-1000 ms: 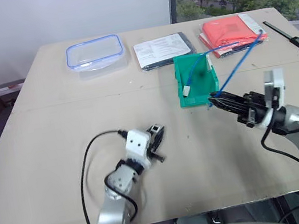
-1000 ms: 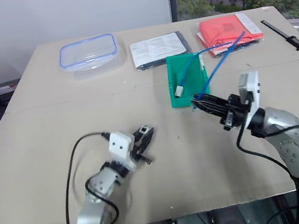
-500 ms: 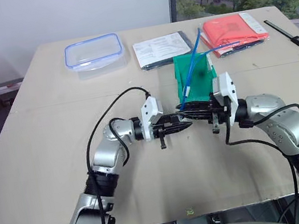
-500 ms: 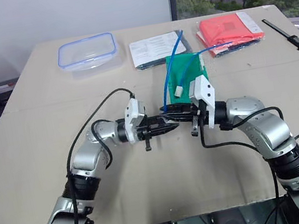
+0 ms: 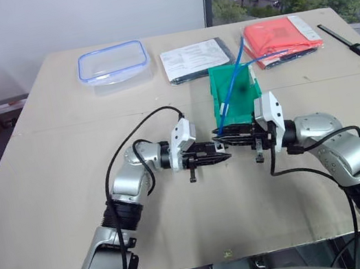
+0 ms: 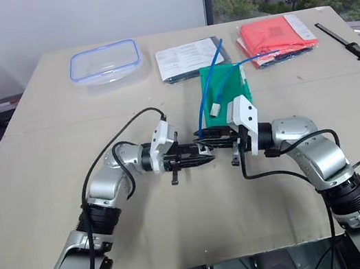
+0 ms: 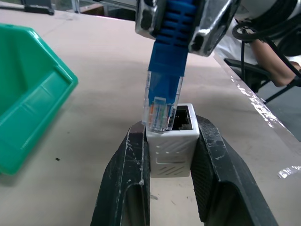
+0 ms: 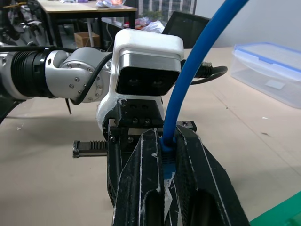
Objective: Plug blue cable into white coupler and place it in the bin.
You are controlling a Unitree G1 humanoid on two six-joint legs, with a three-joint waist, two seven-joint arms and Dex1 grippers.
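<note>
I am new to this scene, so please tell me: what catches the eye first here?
The two pincers meet tip to tip above the table's middle. The left pincer grips the white coupler; the right pincer holds the blue cable, its clear plug at the socket's edge. Just behind stands the green bin.

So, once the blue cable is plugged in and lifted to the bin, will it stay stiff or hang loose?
Probably stiff: the blue cable already rises in a free arc from the right claw over the green bin. Its far end sticks up in the air, so it may swing and catch on the rim. The white coupler looks small and light, likely adding little weight.
</note>
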